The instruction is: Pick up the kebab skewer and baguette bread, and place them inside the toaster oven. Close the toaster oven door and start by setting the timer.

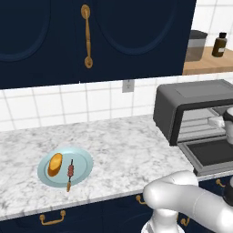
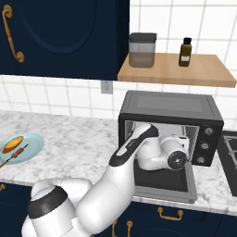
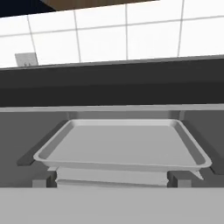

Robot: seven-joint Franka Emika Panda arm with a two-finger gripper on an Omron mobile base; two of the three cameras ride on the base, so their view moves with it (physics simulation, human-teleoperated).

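The kebab skewer [image 1: 70, 173] and baguette bread [image 1: 55, 164] are lying on the plate [image 1: 82, 159] near the table's front edge; the tool is hanging open, empty, before the toaster oven [image 2: 171, 109], whose toaster oven door [image 2: 171, 183] is lying dropped open.

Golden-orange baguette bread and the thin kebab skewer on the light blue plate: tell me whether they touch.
Apart. The left base view shows bare light blue plate between the golden-orange baguette bread and the thin kebab skewer.
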